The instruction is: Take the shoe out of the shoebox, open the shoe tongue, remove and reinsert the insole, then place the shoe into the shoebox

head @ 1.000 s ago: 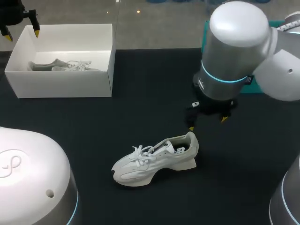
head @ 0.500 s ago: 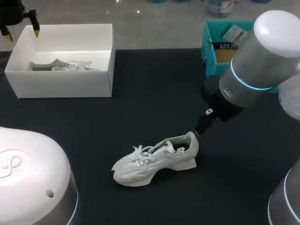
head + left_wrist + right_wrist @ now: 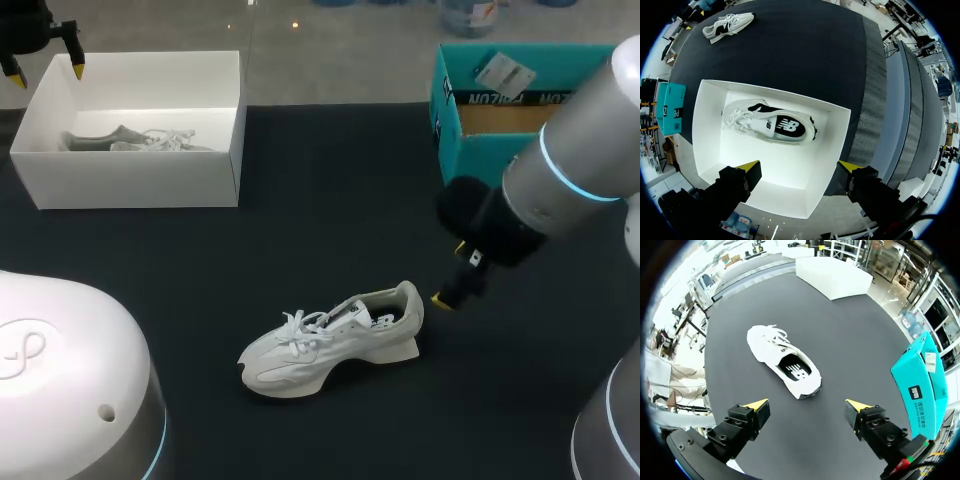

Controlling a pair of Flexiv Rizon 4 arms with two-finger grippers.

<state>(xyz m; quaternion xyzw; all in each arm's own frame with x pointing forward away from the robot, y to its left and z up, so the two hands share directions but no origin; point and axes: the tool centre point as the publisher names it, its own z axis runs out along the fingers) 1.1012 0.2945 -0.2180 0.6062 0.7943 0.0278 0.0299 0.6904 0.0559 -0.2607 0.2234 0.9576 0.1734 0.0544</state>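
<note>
Shoe: white shoe (image 3: 330, 342) stands upright on its sole in the near middle, out of the box, toe to the left and heel to the right; its laces (image 3: 300, 325) are tied and the insole (image 3: 796, 368) shows through the opening.
Right jaws: set wide and holding nothing, high over the counter just right of the heel and apart from it; the right arm (image 3: 565, 180) comes in from the right side.
Counter: dark counter (image 3: 330, 200) carries the shoe and the box.
Shoebox: white shoebox (image 3: 140, 182) sits open at the far left, well apart from the shoe.
Second shoe: second shoe (image 3: 771, 123) stands upright on its sole inside the shoebox, toe to the right.
Left jaws: spread wide and empty, above the far left corner of the shoebox.
</note>
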